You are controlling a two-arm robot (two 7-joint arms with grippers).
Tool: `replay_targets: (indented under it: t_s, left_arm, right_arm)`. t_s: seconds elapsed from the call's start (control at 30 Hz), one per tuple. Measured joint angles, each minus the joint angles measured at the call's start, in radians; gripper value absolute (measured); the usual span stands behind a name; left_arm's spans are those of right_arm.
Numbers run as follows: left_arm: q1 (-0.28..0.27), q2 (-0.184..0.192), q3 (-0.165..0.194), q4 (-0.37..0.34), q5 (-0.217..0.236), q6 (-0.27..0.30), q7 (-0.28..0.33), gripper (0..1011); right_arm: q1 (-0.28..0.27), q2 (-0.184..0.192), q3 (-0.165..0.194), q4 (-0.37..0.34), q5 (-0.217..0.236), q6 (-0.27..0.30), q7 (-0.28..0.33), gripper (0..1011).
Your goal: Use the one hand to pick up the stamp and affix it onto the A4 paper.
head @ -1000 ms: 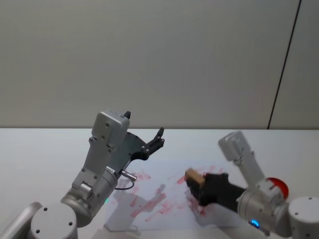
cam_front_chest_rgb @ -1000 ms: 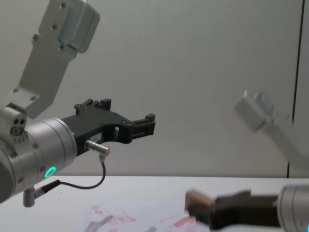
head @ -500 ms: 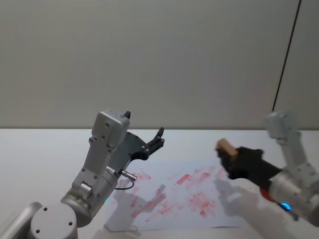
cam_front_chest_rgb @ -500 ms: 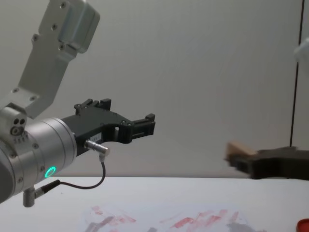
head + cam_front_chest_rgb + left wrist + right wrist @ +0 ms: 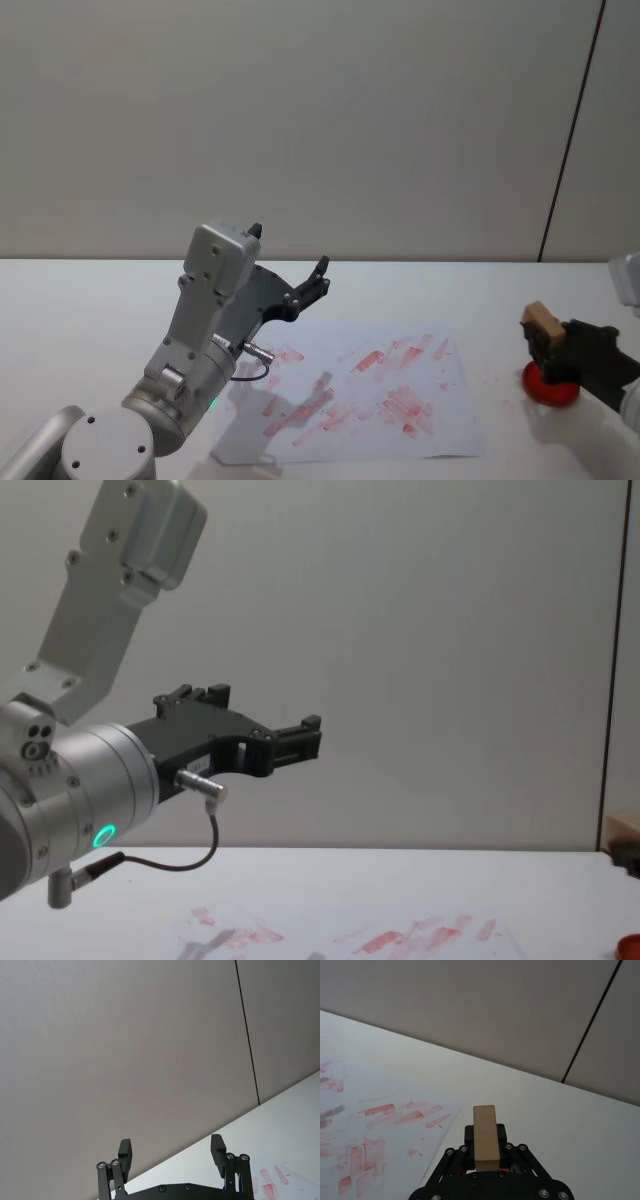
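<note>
Here the right claw (image 5: 547,340) clamps the stamp (image 5: 485,1136) above the red pad (image 5: 548,391), beside the A4 paper (image 5: 445,418); left claw (image 5: 171,1147) raised, wide.

In the chest view the right edge cuts off the stamp (image 5: 622,829), the near right corner cuts the small red object (image 5: 630,945), and the A4 paper (image 5: 400,938) loses its near side. From the head, the jaws of the right gripper (image 5: 551,347) hide the stamp's base and part of the small red object.

At far right we see our right gripper (image 5: 548,345) clamping the stamp (image 5: 540,320) above a red object (image 5: 548,386), beside the A4 paper (image 5: 350,400). Our left gripper (image 5: 292,255) hangs raised, fingers spread.
</note>
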Motion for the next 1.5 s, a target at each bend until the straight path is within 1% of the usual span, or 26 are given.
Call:
replay_targets:
  t_s: [0.1, 0.3, 0.6, 1.0, 1.5]
  left_arm:
    - [0.0, 0.0, 0.0, 0.0, 0.0, 0.0, 0.0, 1002]
    - [0.0, 0.0, 0.0, 0.0, 0.0, 0.0, 0.0, 1002]
    - [0.0, 0.0, 0.0, 0.0, 0.0, 0.0, 0.0, 1002]
    - [0.0, 0.0, 0.0, 0.0, 0.0, 0.0, 0.0, 1003]
    - [0.0, 0.0, 0.0, 0.0, 0.0, 0.0, 0.0, 1002]
  right_arm:
    - [-0.012, 0.012, 0.008, -0.001, 0.0, 0.004, -0.015, 221]
    - [-0.015, 0.018, 0.012, 0.007, -0.007, 0.008, -0.021, 221]
    - [-0.009, 0.017, 0.01, 0.03, -0.029, 0.017, -0.019, 221]
    - [-0.015, 0.021, 0.009, 0.056, -0.052, 0.036, -0.019, 221]
    - [-0.012, 0.016, 0.006, 0.071, -0.064, 0.037, -0.019, 221]
